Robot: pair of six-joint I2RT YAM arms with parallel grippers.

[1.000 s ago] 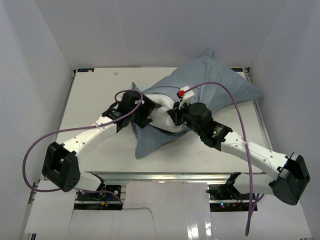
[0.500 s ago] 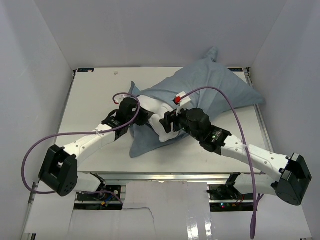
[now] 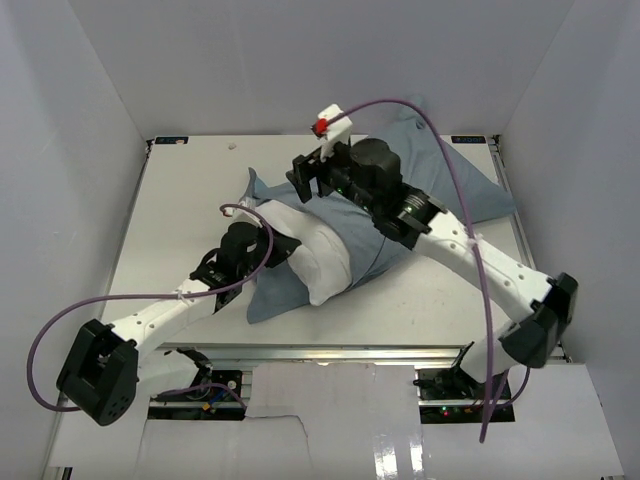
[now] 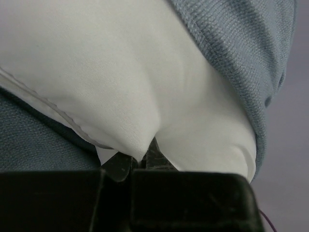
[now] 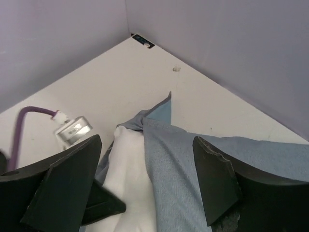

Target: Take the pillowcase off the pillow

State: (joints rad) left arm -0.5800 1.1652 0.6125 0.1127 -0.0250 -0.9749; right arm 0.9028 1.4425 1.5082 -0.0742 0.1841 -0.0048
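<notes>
Left end effector pinches the pillow, partly inside the pillowcase.

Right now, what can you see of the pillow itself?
The pillow is plain white, soft and puffy, made of smooth cloth with a stitched seam along one edge. Only one end shows, bulging out of the open mouth of the grey-blue pillowcase; the rest is covered. It lies slumped near the middle of the table. The left claw is shut on a pinched fold of it.
</notes>
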